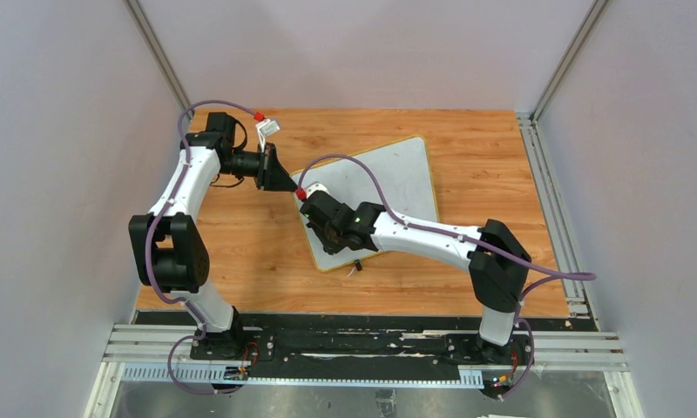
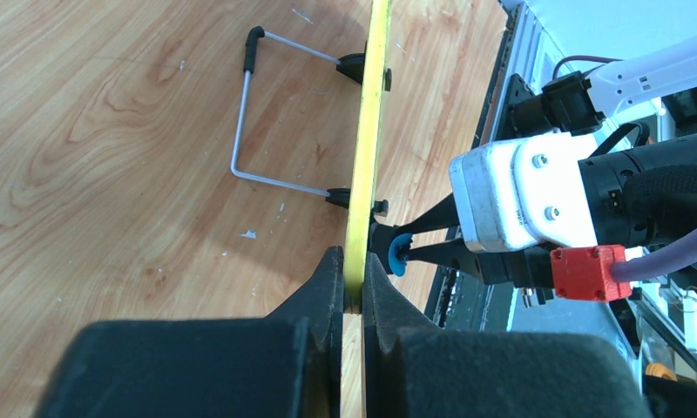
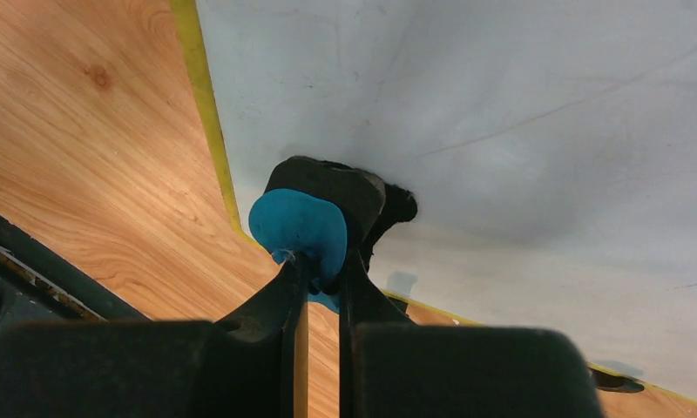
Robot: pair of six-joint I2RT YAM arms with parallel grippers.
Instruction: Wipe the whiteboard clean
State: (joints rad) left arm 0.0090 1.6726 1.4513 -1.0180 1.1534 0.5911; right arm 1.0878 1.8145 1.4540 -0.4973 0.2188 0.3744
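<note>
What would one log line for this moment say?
left gripper: shut on whiteboard rim | right gripper: shut on eraser | eraser: against whiteboard face

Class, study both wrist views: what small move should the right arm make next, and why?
Probably slide the eraser across the whiteboard toward the faint grey streak: the right gripper holds it against the board, and the left gripper clamps the rim.

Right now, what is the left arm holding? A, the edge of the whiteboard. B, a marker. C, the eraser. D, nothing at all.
A: in the left wrist view the left jaws are shut on the whiteboard at its yellow rim, while the blue eraser sits in the right jaws, against the board's face.
</note>
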